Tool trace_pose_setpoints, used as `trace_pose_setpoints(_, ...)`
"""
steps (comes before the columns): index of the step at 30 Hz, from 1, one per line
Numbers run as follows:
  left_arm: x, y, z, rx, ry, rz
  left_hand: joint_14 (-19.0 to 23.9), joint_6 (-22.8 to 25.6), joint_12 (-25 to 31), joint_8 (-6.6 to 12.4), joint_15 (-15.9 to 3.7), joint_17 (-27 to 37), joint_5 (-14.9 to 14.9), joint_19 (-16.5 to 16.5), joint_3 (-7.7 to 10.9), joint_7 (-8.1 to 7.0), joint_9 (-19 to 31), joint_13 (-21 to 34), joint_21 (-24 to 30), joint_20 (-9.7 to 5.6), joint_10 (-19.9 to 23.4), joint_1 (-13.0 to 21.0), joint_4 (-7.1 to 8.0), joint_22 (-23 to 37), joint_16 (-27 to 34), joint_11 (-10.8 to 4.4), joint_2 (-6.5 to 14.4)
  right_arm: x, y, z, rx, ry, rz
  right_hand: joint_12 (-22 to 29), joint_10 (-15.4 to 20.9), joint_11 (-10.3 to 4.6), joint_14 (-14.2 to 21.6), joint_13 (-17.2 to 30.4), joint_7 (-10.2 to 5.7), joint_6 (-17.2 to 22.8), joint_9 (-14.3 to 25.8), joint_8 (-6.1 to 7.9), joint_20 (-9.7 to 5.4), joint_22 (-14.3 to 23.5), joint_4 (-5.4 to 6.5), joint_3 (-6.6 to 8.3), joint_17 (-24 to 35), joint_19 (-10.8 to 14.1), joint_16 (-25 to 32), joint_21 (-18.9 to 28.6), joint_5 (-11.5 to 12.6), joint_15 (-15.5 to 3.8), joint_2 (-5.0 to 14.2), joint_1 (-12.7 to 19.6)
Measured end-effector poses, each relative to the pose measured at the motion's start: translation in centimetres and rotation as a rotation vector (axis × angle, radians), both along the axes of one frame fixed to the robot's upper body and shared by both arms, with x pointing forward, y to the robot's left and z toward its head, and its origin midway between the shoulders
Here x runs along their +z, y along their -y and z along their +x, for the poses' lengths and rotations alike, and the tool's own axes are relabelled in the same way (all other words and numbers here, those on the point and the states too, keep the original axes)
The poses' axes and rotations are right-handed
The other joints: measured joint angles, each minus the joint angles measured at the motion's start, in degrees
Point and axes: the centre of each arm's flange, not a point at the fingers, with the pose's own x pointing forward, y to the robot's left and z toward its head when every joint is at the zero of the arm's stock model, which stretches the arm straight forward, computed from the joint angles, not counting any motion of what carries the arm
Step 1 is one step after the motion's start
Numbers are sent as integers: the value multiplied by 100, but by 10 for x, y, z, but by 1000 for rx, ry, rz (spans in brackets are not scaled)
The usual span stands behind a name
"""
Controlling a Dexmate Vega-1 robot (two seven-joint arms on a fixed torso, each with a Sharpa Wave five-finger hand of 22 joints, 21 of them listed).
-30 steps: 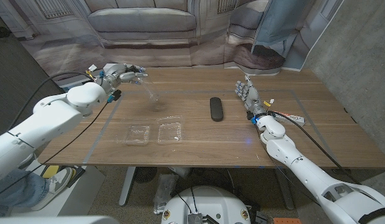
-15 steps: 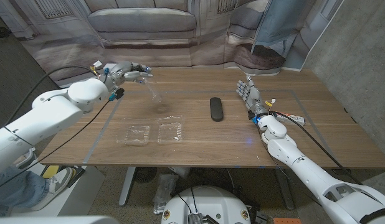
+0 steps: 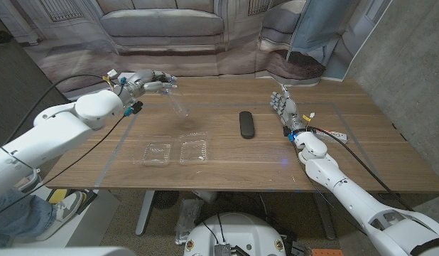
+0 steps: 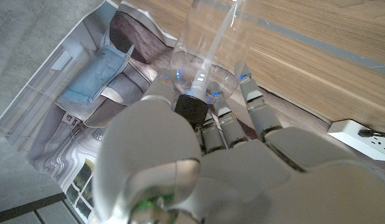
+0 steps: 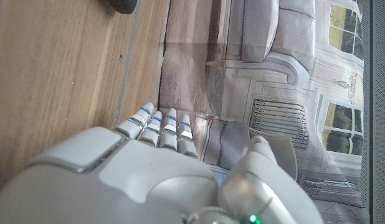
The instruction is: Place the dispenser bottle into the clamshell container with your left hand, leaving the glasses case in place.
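So the left hand point(image 3: 147, 83) was up over the far left part of the wooden table point(image 3: 361, 135), fingers wrapped around the top end of the clear dispenser bottle point(image 3: 175, 104). The bottle hung tilted in the air, its body slanting down and toward the middle of the table, not touching the wood as far as the head view showed. From the left wrist camera the grip was pretty obvious: the fingers point(image 4: 255, 102) curled around the bottle's shoulder point(image 4: 208, 59) right by its black neck, with the see-through body and a thin tube inside stretching away from the palm.

The clamshell container point(image 3: 178, 151) sat open near the front edge of the table, both clear halves lying side by side, nothing in them that could be made out. The bottle was well apart from it, farther back and a bit to the left.

The glasses case point(image 3: 246, 124), a dark oblong thing, lay roughly mid-table, to the right of the clamshell and apart from both hands.

The right hand point(image 3: 283, 108) was held above the table right of the case, fingers straight and apart, holding nothing. A white power strip point(image 4: 365, 135) lay on the table by the right hand.
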Motion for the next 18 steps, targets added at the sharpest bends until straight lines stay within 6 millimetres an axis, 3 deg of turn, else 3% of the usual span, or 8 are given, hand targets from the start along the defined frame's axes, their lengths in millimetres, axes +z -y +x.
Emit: trace_pose_setpoints(18, -7, 3, -8, -77, 25, 40, 0, 0, -3, -38, 0, -1, 0, 1, 11, 0, 0, -1, 0, 2, 21, 0, 11, 3, 0, 20, 0, 1, -4, -3, -15, 7, 2, 0, 0, 0, 0, 0, 0, 0, 0, 0, 0, 0, 0, 0, 0, 0, 0, 0, 0, 0, 0, 0)
